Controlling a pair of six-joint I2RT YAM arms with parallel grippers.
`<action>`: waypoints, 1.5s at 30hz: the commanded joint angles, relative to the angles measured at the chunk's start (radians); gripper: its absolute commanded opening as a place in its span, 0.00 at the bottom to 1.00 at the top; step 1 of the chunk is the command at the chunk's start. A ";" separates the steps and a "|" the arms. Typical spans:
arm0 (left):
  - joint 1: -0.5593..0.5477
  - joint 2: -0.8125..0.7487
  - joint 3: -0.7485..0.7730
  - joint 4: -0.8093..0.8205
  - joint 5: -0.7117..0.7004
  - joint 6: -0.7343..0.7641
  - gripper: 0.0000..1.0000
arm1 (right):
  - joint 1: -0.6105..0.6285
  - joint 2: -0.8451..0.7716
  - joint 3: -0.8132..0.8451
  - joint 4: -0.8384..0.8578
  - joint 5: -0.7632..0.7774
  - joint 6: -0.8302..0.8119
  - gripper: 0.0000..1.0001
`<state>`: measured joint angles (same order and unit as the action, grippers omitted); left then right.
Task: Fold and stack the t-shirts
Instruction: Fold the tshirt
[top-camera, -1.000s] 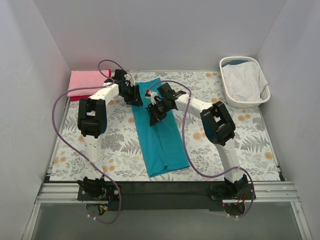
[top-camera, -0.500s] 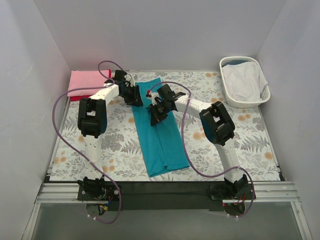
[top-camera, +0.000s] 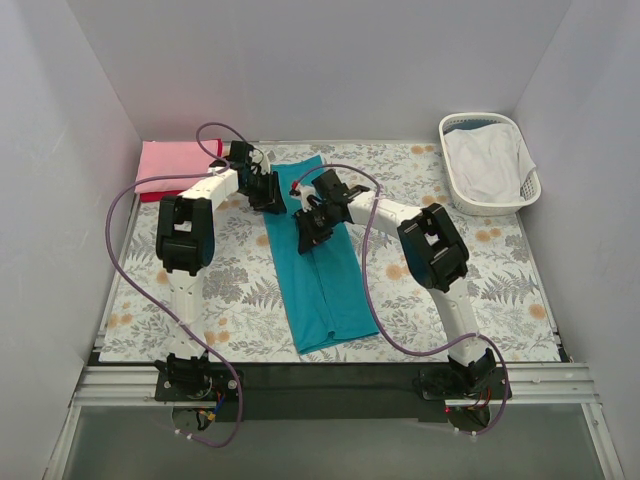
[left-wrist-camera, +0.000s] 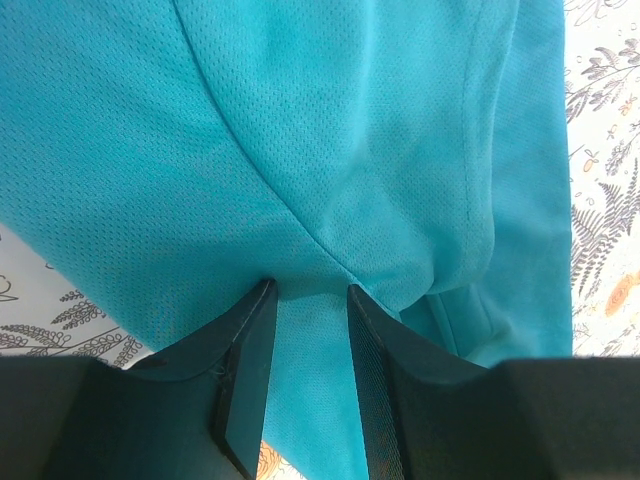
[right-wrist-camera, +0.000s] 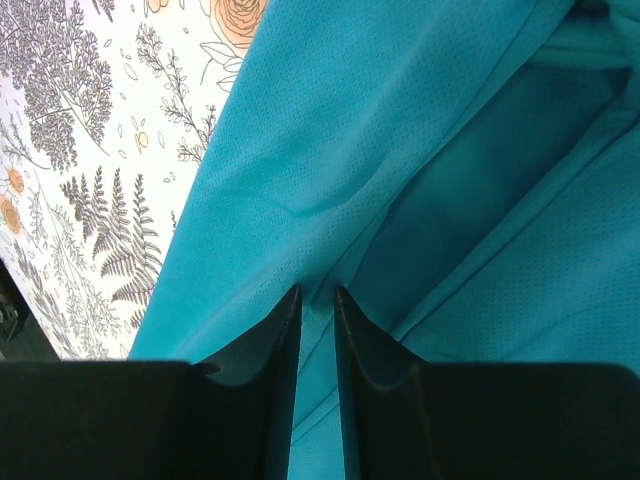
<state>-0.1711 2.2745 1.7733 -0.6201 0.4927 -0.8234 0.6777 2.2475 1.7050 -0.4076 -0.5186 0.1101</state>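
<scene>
A: At the teal t-shirt (top-camera: 325, 285) with the left gripper (left-wrist-camera: 308, 290), fingers part open, not pinching yet; narrow at the right gripper (right-wrist-camera: 317, 292), cloth between them — gripped or not, cannot tell.

B: Once both grippers pinch, raise them level, then fold nearward; lying mid-table between the arms — long axis far-to-near, near end veering slightly right.

No legible text — none anywhere.

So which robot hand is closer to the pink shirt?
Left. The left gripper is part open at the teal t-shirt, nearer the pink t-shirt; the right gripper is farther away, mid-shirt.
</scene>
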 joint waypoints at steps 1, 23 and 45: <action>0.007 0.006 0.005 0.002 0.004 -0.002 0.34 | 0.008 0.017 0.008 0.021 -0.008 0.007 0.26; 0.007 0.049 0.020 -0.026 -0.131 -0.006 0.27 | 0.006 -0.114 -0.088 0.021 0.025 0.008 0.01; 0.022 -0.234 -0.092 0.074 0.113 0.026 0.36 | -0.036 -0.281 -0.142 0.030 -0.113 0.002 0.43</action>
<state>-0.1658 2.2486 1.7416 -0.6086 0.5205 -0.8158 0.6632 2.1162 1.5631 -0.3790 -0.5301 0.1200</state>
